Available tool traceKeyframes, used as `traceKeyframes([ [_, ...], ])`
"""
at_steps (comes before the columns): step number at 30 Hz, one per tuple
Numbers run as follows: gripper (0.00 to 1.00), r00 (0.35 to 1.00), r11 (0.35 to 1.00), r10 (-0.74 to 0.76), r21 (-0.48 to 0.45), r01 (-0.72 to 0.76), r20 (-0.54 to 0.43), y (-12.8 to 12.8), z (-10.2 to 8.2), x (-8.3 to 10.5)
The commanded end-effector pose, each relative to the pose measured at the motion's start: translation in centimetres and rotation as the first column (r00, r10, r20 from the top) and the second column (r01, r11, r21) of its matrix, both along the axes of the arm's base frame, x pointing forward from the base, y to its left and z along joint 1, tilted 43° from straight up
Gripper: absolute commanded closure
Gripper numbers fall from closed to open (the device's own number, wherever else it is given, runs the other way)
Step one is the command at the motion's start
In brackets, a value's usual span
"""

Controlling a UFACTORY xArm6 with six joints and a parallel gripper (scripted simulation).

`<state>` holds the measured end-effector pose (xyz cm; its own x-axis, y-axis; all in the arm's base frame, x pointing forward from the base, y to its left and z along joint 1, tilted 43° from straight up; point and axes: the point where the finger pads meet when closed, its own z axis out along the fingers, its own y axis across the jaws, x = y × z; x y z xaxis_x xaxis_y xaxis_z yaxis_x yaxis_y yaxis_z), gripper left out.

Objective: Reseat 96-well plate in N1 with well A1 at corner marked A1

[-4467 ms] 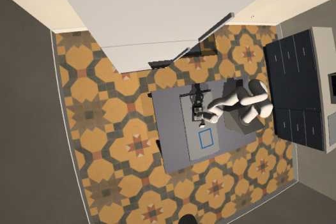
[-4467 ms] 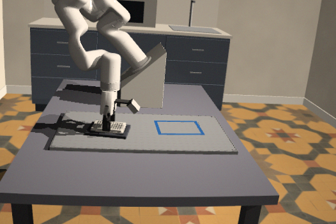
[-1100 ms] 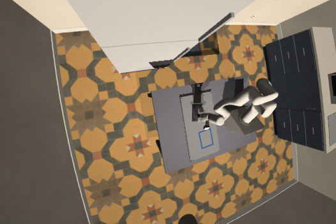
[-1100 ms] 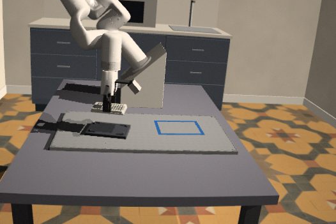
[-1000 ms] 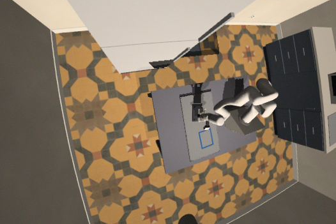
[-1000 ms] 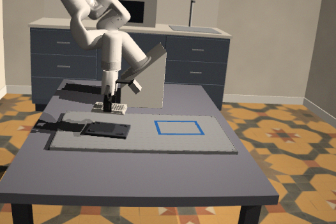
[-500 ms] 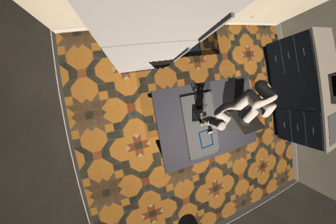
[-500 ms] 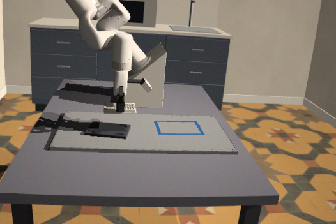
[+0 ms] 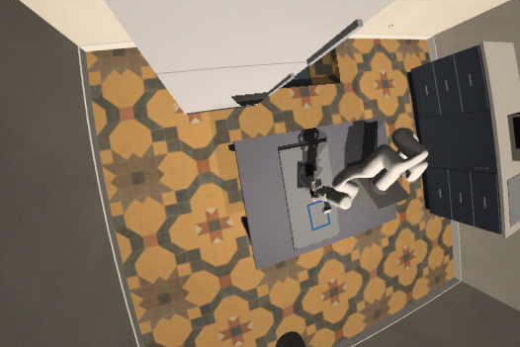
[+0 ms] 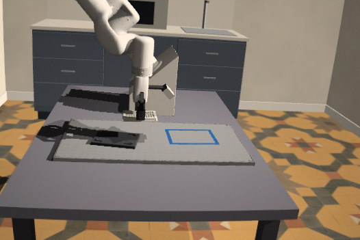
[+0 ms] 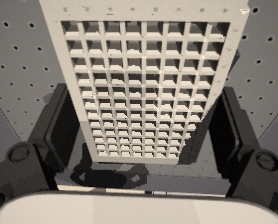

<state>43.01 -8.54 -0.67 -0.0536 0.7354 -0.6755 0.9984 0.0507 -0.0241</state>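
Note:
My gripper (image 10: 139, 115) is shut on the white 96-well plate (image 10: 135, 115) and holds it level in the air above the grey deck, between the nest and the taped outline. In the wrist view the plate (image 11: 145, 85) fills the frame, with a dark finger on each long side and the cut-off corner at the top right (image 11: 244, 11). The black plate nest N1 (image 10: 114, 139) lies empty on the deck, to the left of the plate. The blue taped outline B1 (image 10: 191, 136) is on the deck to the right. In the overhead view the gripper (image 9: 321, 193) hangs just above B1 (image 9: 319, 216).
The perforated grey deck (image 10: 152, 144) lies on a purple-grey table (image 10: 147, 170). A slanted pale block (image 10: 164, 83), the arm's base, stands behind the plate. The arm's shadow lies at the deck's left end. Kitchen cabinets line the back wall.

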Motion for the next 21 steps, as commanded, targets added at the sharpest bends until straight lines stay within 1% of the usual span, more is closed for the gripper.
traceKeyframes([
  [1,1.0,1.0,1.0,0.002,0.0,-0.002,0.002,1.0,-0.9,-0.2],
  [9,1.0,1.0,1.0,0.002,0.001,-0.002,0.002,2.9,-2.7,-0.7],
  [11,1.0,1.0,1.0,0.002,0.001,-0.002,0.002,2.9,-2.7,-0.7],
  [21,1.0,1.0,1.0,0.002,0.001,-0.002,0.002,5.2,-5.1,-1.4],
])
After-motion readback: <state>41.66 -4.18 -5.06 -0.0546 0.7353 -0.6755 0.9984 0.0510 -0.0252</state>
